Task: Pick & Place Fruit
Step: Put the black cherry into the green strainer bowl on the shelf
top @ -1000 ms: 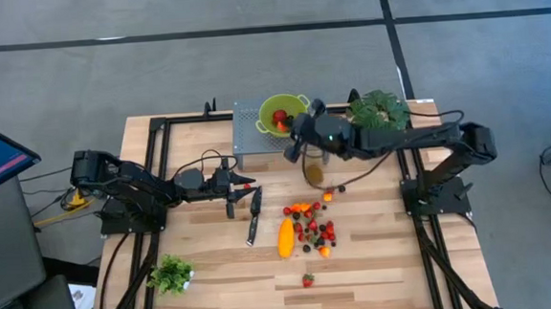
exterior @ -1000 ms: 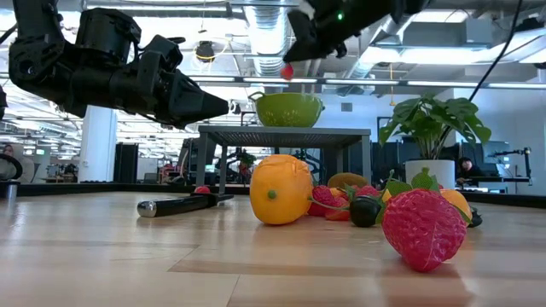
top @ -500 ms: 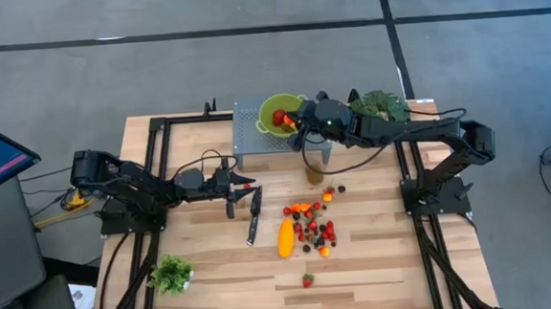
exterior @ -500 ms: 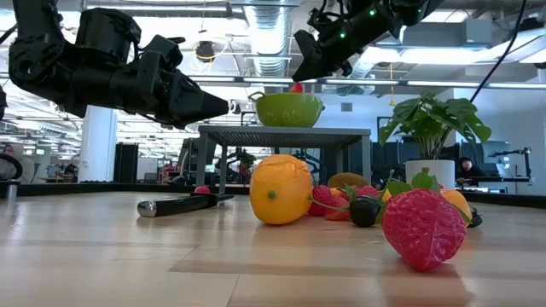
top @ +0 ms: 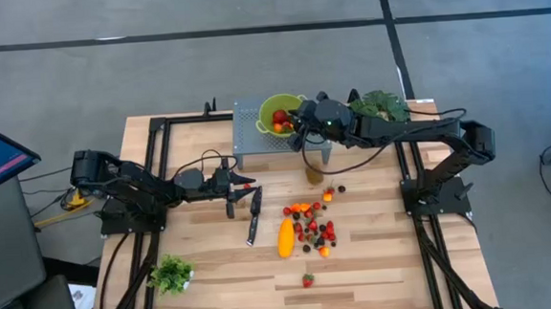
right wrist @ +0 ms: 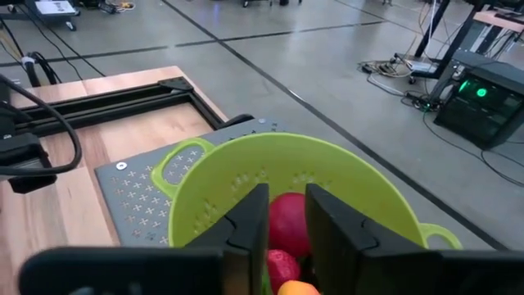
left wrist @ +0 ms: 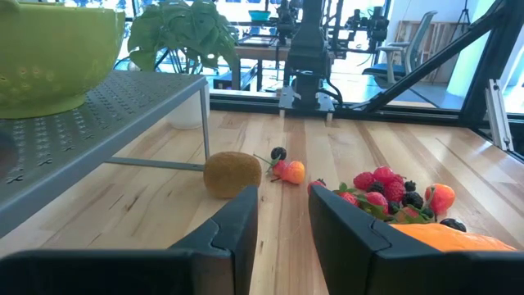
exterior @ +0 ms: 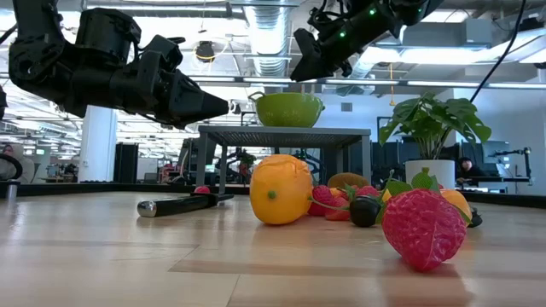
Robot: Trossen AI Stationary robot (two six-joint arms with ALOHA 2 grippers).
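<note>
A: Where do you stand in the task?

B: Your right claw [top: 298, 124] hangs over the green bowl [top: 271, 108] on the grey rack [top: 248, 137]. Its fingers are slightly apart with nothing between them, and a few red and orange pieces [right wrist: 288, 221] lie in the bowl below. Your left claw [top: 242, 187] waits well above the surface [top: 378, 263] beside the knife [top: 253, 214], narrowly parted and empty.

A: What is left?

B: Most of it, by the look of things. The fruit pile [top: 313, 227], a kiwi [top: 313, 174] near the rack and a lone strawberry [top: 307, 280] remain on the surface.

A: How does the long yellow fruit [top: 285, 237] lie?

B: Flat, at the pile's left edge. Its long axis runs from the rack side toward the surface's near edge.
</note>
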